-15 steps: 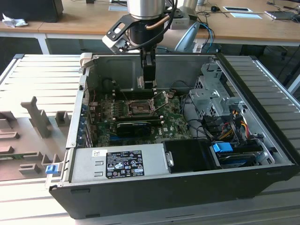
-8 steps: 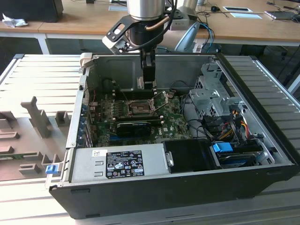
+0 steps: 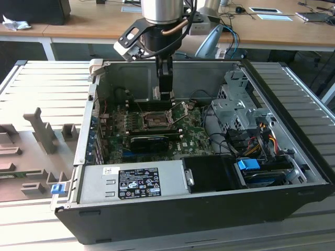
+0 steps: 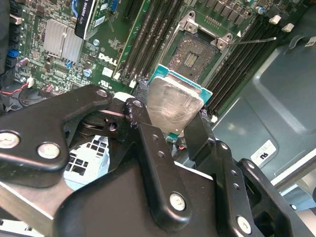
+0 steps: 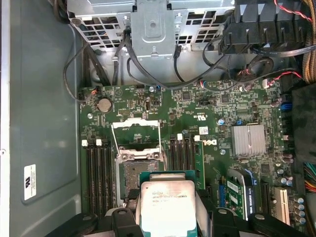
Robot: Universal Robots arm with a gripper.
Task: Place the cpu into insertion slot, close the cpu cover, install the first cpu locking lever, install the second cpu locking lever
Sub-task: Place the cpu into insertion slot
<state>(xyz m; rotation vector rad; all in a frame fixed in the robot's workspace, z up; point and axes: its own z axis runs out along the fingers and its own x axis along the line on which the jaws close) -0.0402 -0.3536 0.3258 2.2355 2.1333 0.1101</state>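
gripper (image 4: 170,114): fingers clenched on cpu (image 4: 174,98), two opposite edges;
cpu: aloft over motherboard (image 5: 197,106), just beside insertion slot (image 5: 138,174);
cpu cover (image 5: 136,129): raised open at one slot edge; slot's dark centre exposed

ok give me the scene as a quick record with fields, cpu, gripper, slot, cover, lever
cpu: clamped by two edges, silver top facing the wrist cameras, above the board, not seated
gripper: shut on cpu, inside the case
slot: empty, dark centre exposed, partly behind the cpu in the first wrist view
cover: swung open, off the slot
lever: thin wire, unlatched, sticking out beside the slot
stage: cpu not yet placed, cover and levers not closed
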